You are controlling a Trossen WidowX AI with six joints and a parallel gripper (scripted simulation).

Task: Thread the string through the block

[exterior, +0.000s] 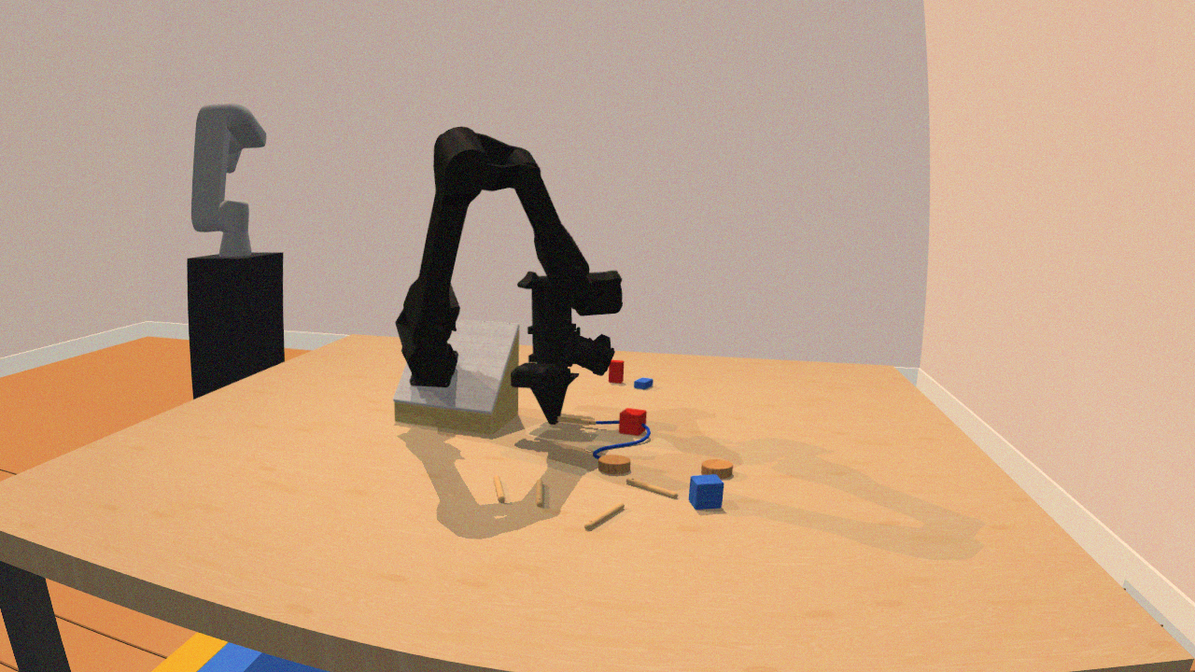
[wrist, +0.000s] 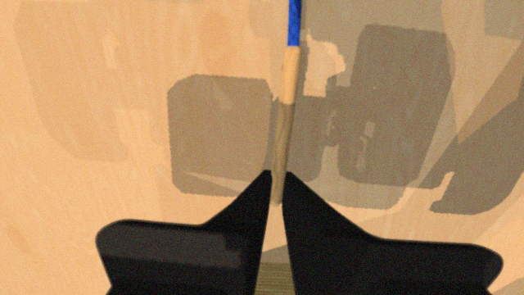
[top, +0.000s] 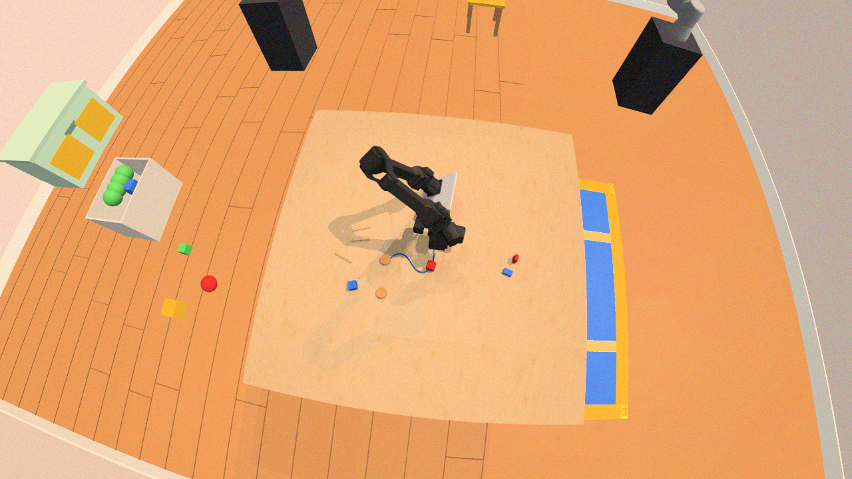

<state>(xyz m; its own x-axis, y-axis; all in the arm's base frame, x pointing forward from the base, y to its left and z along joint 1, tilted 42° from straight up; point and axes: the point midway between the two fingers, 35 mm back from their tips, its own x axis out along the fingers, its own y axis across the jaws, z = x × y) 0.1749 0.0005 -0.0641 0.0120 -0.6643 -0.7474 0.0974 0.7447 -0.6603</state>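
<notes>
My gripper (exterior: 552, 420) (wrist: 276, 178) is shut on the wooden stick (wrist: 286, 123) (exterior: 578, 420), near its free end, low over the table. The blue string (wrist: 294, 22) (exterior: 637, 445) (top: 409, 261) runs from the stick's other end to the red block (top: 430, 266) (exterior: 632, 422). It comes out at the block's far side and curves back to the round wooden button (top: 385, 259) (exterior: 613, 465). So the string passes through the block, which stands on the table. The hole itself is not visible. In the top view the arm hides the stick and fingertips.
Several loose sticks (exterior: 604, 516) (top: 342, 257) lie beyond the button. A second button (top: 381, 293) (exterior: 717, 469) and a blue cube (top: 352, 285) (exterior: 706, 492) are near them. A small red piece (top: 515, 258) (exterior: 615, 371) and a small blue piece (top: 507, 272) (exterior: 643, 384) are on the block's other side.
</notes>
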